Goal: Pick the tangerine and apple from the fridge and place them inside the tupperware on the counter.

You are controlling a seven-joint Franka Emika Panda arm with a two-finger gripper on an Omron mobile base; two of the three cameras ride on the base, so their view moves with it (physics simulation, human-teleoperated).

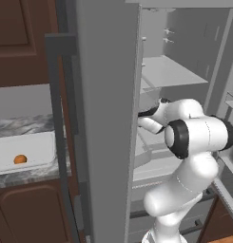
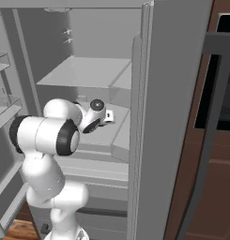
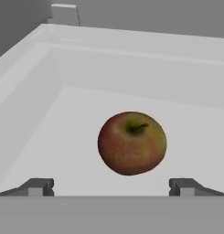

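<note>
One fruit done: tangerine (image 1: 20,159) lies in the tupperware (image 1: 37,147) on the tabletop (image 1: 23,126).
Left: apple (image 3: 132,143) on fridge (image 1: 108,118) shelf.
End effector (image 3: 111,187): spread wide, empty, near the apple.

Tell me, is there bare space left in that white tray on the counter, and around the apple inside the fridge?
Yes. The shallow white tupperware on the marbled counter holds just the small orange tangerine near its front; the rest is bare. In the fridge, the reddish-brown apple sits alone on pale floor, walls set back, beyond the open gripper fingertips.

Glossy white arm (image 1: 184,190), seemingly black joints
</note>
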